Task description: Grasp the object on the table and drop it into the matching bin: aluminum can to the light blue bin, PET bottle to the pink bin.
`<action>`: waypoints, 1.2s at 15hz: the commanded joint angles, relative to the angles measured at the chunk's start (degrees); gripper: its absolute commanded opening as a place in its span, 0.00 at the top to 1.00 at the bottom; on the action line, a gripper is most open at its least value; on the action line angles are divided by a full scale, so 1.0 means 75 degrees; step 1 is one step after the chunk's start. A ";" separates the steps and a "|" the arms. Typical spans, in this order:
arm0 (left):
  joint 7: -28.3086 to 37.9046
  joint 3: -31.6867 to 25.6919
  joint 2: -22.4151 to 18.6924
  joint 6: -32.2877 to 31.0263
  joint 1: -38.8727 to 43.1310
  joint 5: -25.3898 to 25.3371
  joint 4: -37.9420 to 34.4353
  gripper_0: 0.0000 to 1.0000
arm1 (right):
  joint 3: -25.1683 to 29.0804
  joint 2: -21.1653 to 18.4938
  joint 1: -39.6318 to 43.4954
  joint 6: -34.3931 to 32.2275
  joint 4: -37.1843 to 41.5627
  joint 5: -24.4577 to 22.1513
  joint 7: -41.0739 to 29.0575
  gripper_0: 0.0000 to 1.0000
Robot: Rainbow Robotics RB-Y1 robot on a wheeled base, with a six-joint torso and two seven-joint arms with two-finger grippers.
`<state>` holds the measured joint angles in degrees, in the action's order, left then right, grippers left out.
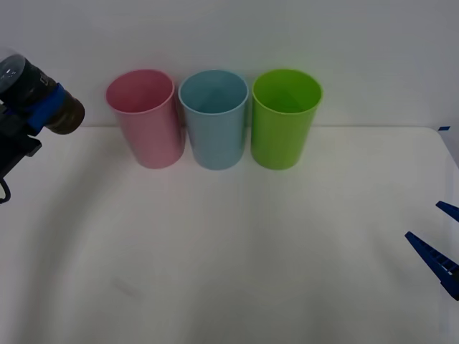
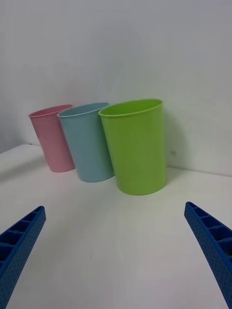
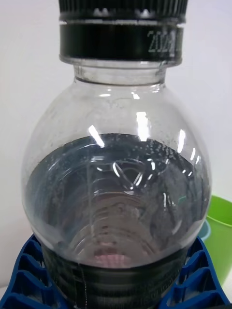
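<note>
Front view: we see the left end effector (image 1: 32, 115) raised at the far left, off to the side of the bin row, and we read it as clamped on the PET bottle (image 1: 36, 93).
Left wrist view: the bottle (image 3: 118, 193) sits between the blue ribbed fingers (image 3: 29, 280), cap toward the camera, dark label wrapped around it.
Step in hand: we judge this as the carry; the bottle is off the surface (image 1: 229, 251) and not yet over any bin.
Next move: we would bring the left end effector across to the pink bin (image 1: 147, 118), the bin nearest to it, centre the bottle above the rim, then release.
Caution: the light blue bin (image 1: 214, 118) stands just beside the pink one, so we must stop short of it.
Bin contents: pink, light blue and green bin (image 1: 285, 118) interiors look empty from above.
Right end effector (image 1: 441, 244): parked low at the right, well apart from the bins, fingers (image 2: 19, 241) spread with nothing between them.
</note>
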<state>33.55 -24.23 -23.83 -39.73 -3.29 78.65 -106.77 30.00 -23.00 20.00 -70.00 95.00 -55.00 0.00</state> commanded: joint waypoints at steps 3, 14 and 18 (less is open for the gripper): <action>0.0039 0.0266 0.0013 0.0001 -0.1472 0.1419 0.1240 1.00 | 0.0000 0.0000 0.0000 0.0000 0.0000 0.0000 0.0000 0.00; 0.0062 0.0477 0.0892 0.0165 -0.4414 0.4056 0.3935 1.00 | 0.0000 0.0000 0.0000 0.0000 0.0000 0.0000 0.0000 0.00; 0.0133 0.0454 0.1267 0.0294 -0.4624 0.4689 0.3947 1.00 | 0.0000 0.0000 0.0000 0.0000 0.0000 0.0000 0.0000 0.00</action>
<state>34.52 -20.88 -14.62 -37.73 -37.87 113.31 -77.17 30.00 -23.00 20.00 -70.00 95.00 -55.00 0.00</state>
